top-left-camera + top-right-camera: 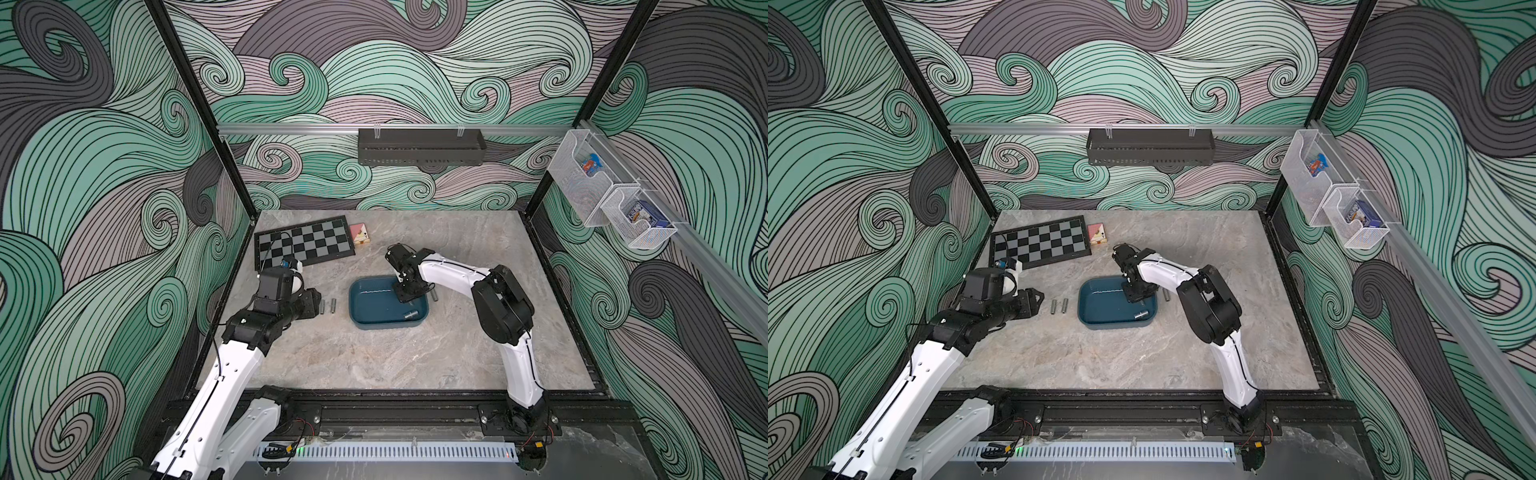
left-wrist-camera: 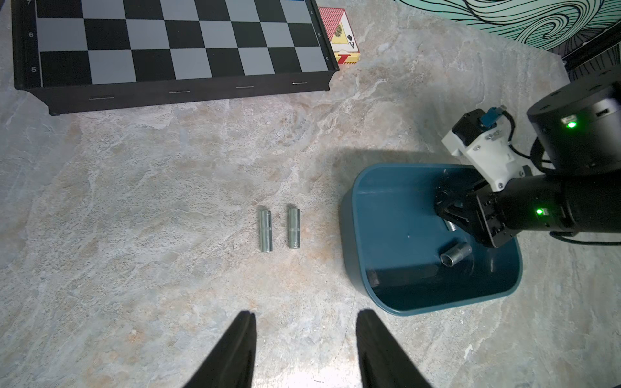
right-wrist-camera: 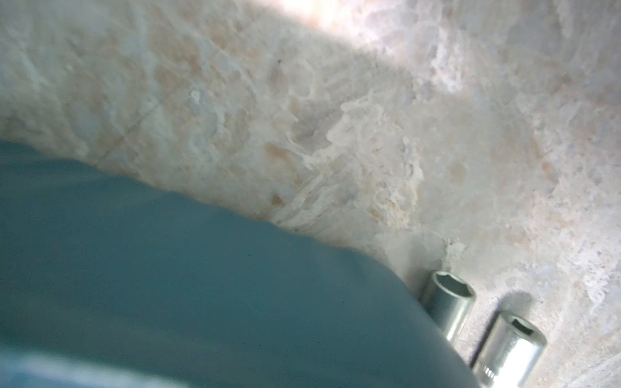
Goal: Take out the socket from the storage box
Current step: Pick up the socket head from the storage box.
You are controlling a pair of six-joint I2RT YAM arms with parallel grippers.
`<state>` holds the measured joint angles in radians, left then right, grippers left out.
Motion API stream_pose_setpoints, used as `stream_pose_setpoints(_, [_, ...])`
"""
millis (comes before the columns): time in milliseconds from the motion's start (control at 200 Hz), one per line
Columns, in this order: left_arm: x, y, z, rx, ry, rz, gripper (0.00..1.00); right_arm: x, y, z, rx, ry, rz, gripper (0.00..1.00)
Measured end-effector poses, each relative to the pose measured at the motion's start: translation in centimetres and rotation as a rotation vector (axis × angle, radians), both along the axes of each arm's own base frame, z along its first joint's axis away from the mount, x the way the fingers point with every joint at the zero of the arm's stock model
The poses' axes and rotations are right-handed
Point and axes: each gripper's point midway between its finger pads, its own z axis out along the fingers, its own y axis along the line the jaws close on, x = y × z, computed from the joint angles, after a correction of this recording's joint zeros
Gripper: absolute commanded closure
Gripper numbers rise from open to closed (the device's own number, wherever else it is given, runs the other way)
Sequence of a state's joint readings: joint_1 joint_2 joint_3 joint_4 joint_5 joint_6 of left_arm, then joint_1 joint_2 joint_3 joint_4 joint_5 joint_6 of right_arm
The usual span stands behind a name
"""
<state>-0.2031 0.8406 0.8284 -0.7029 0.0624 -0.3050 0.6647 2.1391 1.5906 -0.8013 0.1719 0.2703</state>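
The storage box (image 1: 386, 325) sits on the marble table (image 1: 374, 361) between the 2 arms. The right gripper (image 2: 448, 217) points down into the box at its far right corner. Its jaws are pinched narrow on a socket (image 2: 450, 225), whose silver end peeks out under the fingertips, inside the box. A loose socket (image 2: 456, 258) lies on its side on the box floor, toward the near right corner. The left gripper (image 2: 304, 349) hovers left of the box, jaws partly apart and holding nothing. Between it and the box, 2 parallel sockets (image 2: 265, 230) lie on the table. A lone socket (image 1: 435, 296) lies just beside the box's right wall. A chessboard (image 1: 307, 243) and a card pack (image 1: 360, 235) lie beyond the box's far left.
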Motion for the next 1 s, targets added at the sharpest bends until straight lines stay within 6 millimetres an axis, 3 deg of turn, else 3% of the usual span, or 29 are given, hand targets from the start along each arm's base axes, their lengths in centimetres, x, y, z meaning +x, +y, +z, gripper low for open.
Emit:
stream_pose_setpoints(155, [0.0,0.0,0.0,-0.001,0.001,-0.002,0.48,-0.5,0.1,1.3,0.024,-0.005,0.006,0.85])
stream_pose_setpoints(410, [0.0,0.0,-0.1,0.000,0.003,-0.002,0.48,-0.4,1.1,6.6,0.130,-0.083,0.013,0.86])
stream_pose_setpoints(660, [-0.1,0.0,-0.3,0.001,0.008,-0.003,0.48,-0.2,0.9,10.4,0.199,-0.140,0.006,0.86])
stream_pose_setpoints(756, [-0.1,0.0,-0.3,0.001,0.008,-0.003,0.48,0.7,-0.6,12.0,0.224,-0.170,-0.032,0.86])
stream_pose_setpoints(841, [-0.1,0.0,-0.3,0.000,0.008,-0.003,0.48,1.7,-3.3,12.5,0.227,-0.184,-0.094,0.86])
stream_pose_setpoints(1001, [-0.1,0.0,-0.3,-0.001,0.006,-0.003,0.48,2.4,-9.4,10.2,0.178,-0.142,-0.225,0.86])
